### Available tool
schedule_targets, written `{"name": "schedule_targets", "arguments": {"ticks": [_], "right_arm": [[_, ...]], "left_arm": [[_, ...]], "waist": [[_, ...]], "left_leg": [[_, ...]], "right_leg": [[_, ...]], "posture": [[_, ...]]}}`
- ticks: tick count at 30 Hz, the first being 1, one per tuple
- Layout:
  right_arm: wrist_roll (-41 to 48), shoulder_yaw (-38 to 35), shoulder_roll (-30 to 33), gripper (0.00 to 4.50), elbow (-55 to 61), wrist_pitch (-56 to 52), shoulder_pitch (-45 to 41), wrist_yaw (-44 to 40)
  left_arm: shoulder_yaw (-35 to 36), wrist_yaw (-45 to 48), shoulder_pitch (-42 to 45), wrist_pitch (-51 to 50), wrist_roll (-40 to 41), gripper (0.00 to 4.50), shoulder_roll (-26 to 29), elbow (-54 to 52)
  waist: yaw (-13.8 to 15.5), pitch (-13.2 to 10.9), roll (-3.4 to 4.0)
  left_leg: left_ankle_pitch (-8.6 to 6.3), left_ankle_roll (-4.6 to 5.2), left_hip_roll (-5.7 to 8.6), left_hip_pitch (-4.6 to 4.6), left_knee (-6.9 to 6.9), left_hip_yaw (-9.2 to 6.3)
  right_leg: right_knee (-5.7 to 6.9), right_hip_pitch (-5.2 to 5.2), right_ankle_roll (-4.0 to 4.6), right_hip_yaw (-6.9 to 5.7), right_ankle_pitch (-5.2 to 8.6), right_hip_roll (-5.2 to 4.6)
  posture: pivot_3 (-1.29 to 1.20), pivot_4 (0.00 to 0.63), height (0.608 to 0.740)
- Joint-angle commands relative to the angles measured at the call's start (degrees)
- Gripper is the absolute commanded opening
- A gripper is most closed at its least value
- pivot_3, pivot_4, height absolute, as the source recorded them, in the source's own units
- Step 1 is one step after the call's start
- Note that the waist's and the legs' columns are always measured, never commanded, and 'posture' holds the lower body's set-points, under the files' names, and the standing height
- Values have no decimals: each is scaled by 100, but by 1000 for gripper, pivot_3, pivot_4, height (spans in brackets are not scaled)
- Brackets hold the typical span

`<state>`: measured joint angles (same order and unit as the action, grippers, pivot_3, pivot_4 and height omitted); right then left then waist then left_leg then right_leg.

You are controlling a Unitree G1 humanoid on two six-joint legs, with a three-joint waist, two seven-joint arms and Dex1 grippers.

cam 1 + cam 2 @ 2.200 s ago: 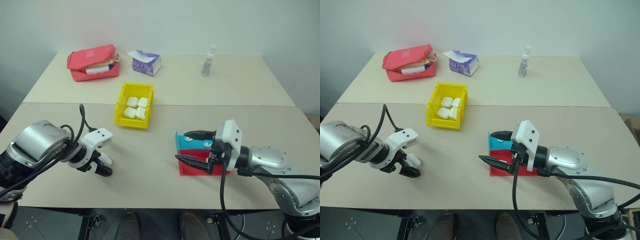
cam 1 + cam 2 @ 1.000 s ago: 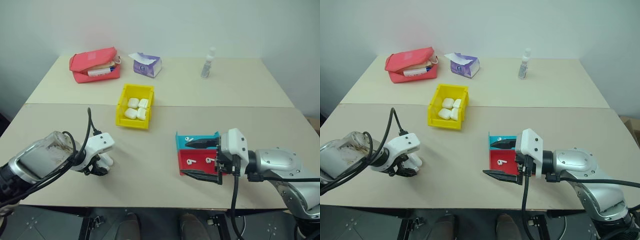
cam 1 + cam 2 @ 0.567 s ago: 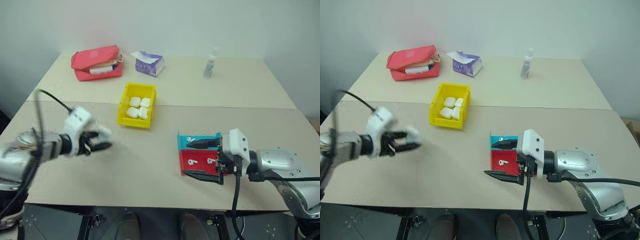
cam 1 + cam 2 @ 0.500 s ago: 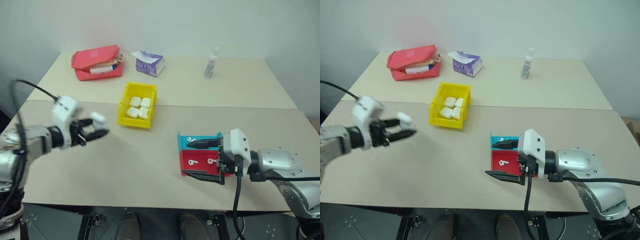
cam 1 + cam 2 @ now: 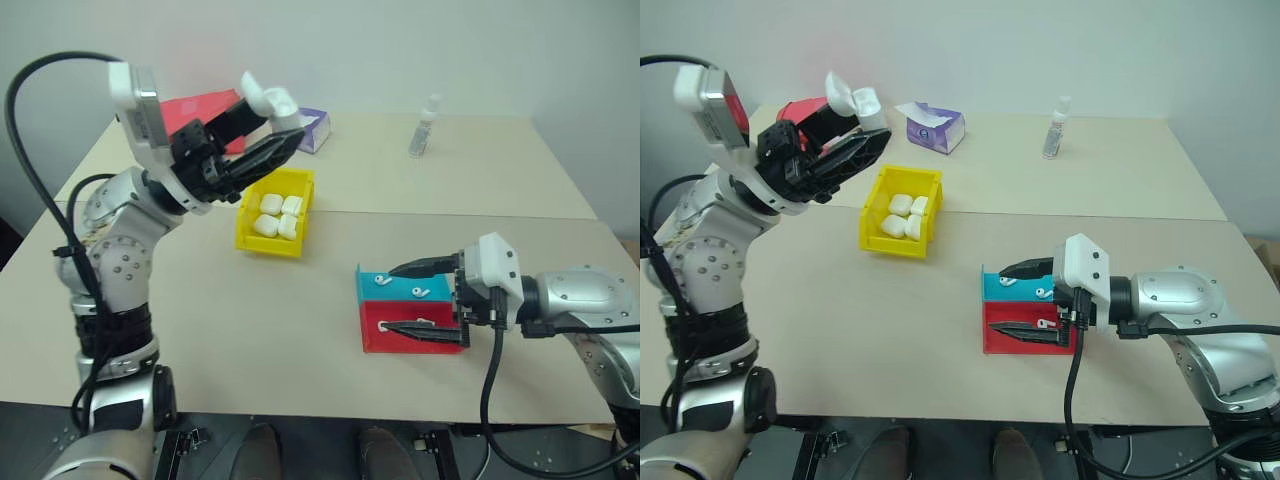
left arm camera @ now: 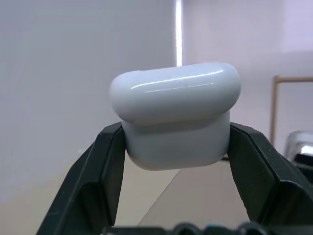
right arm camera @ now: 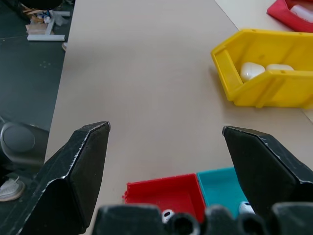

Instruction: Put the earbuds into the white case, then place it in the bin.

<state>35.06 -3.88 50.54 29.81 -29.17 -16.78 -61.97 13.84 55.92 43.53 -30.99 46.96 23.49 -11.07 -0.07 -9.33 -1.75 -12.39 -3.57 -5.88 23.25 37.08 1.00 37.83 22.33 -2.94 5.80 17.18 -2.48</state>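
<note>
head views: left pincer (image 5: 268, 150) was clamped on the white case (image 5: 262, 97), lid open, raised above the counter (image 5: 300, 300) near the bin (image 5: 272, 212). earbuds (image 5: 400, 283) lay in the trays; loading appeared not yet done. right pincer (image 5: 425, 300) gaped wide, empty. left wrist view: case pinched between the fingers. right wrist view: fingers spread over the trays. no legible writing.

Glossy white plastic on the white case (image 6: 175, 115), catching a bright streak of light, pinched by matt black plastic fingers (image 6: 105, 174). The bin (image 5: 273, 211) is smooth yellow plastic; the table (image 5: 280, 330) is matt beige laminate; the pouch (image 5: 805, 110) looks soft red cloth.
</note>
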Motion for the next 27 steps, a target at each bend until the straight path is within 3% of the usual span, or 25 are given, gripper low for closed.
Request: {"name": "schedule_targets", "arguments": {"ticks": [1, 6, 9, 13, 16, 21, 27], "right_arm": [[93, -241, 108, 4319, 109, 55, -39, -32], [-40, -127, 249, 4319, 121, 56, 59, -89], [-464, 107, 644, 4319, 308, 95, 119, -179], [-800, 750, 1357, 4319, 610, -894, -286, -105], [-970, 1307, 1508, 3785, 571, -1349, -752, -205], [-1508, 2051, 1518, 2105, 433, -1661, -1280, -212], [-2325, 2989, 1398, 2105, -74, -1889, -1953, -370]], "left_arm": [[-230, 394, -154, 153, 255, 2859, -43, -324], [-707, 962, -465, 276, 236, 2859, -80, -414], [-899, 1133, -508, 381, 152, 2859, -107, -366], [-1054, 1315, -517, 529, 50, 2859, -96, -216], [-1109, 1419, -510, 635, -1, 2859, -109, -125], [-1157, 1514, -554, 777, -91, 2859, -72, -50], [-1283, 1620, -608, 1022, -375, 2859, -89, 161]], "waist": [[-14, 0, 0], [-56, 0, 0], [-48, 0, 0], [-66, 1, 4], [-95, 2, 6], [-76, 2, 7], [-68, 2, 7]], "left_leg": [[0, 0, 0, -1, 1, -1], [1, -1, 0, -4, 3, -4], [1, -1, 0, -1, 6, -9], [1, -1, 0, -2, 5, -10], [1, -1, 0, -5, 6, -10], [1, 0, 0, -1, 6, -13], [1, -1, 0, 1, 6, -14]], "right_leg": [[1, -1, 0, 0, 0, 0], [2, -6, -1, -4, 1, 0], [1, -7, -2, -9, 1, -1], [2, -6, -2, -9, 1, -1], [3, -6, -2, -7, 1, 0], [-1, -6, -1, -11, 2, 0], [-3, -4, -1, -13, 2, 0]], "posture": [[0, 150, 740], [0, 150, 740], [0, 150, 740], [0, 150, 740], [0, 150, 740], [0, 150, 740], [0, 150, 740]]}}
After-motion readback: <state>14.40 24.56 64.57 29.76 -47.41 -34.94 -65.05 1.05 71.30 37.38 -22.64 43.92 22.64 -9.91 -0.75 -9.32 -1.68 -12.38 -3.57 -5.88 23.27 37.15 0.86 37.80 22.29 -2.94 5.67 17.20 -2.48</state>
